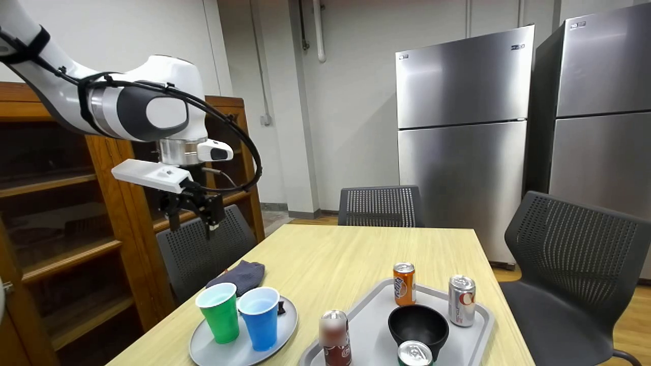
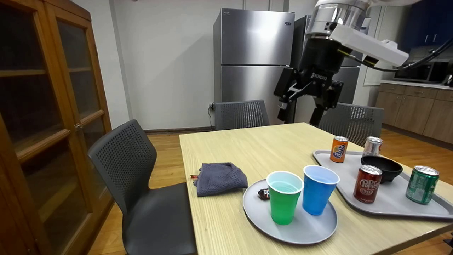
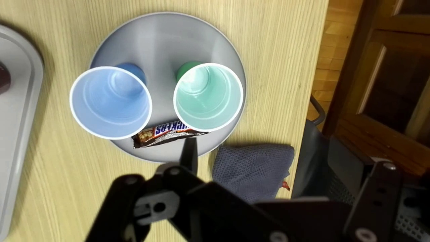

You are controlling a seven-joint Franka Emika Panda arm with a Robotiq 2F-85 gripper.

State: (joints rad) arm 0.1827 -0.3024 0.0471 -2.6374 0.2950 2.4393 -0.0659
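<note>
My gripper (image 1: 192, 223) (image 2: 299, 116) (image 3: 263, 149) is open and empty, in the air above the table. In the wrist view, a dark grey cloth (image 3: 253, 168) lies between its spread fingers, well below them. A small red wrapper end (image 3: 285, 186) pokes out from the cloth's edge. Beside the cloth, a round grey plate (image 3: 161, 33) holds a blue cup (image 3: 111, 101) and a green cup (image 3: 208, 97), both upright and looking empty. A Snickers bar (image 3: 164, 132) lies on the plate, partly hidden under the green cup's rim. The cloth (image 2: 220, 180) also shows in an exterior view.
A grey tray (image 2: 348, 198) on the table (image 2: 219, 148) carries a black bowl (image 2: 382, 166), an orange Fanta can (image 2: 339, 149), a silver can (image 2: 372, 146), a Dr Pepper can (image 2: 368, 184) and a green can (image 2: 423, 184). Chairs (image 2: 141, 198) and a wooden cabinet (image 2: 53, 124) surround the table.
</note>
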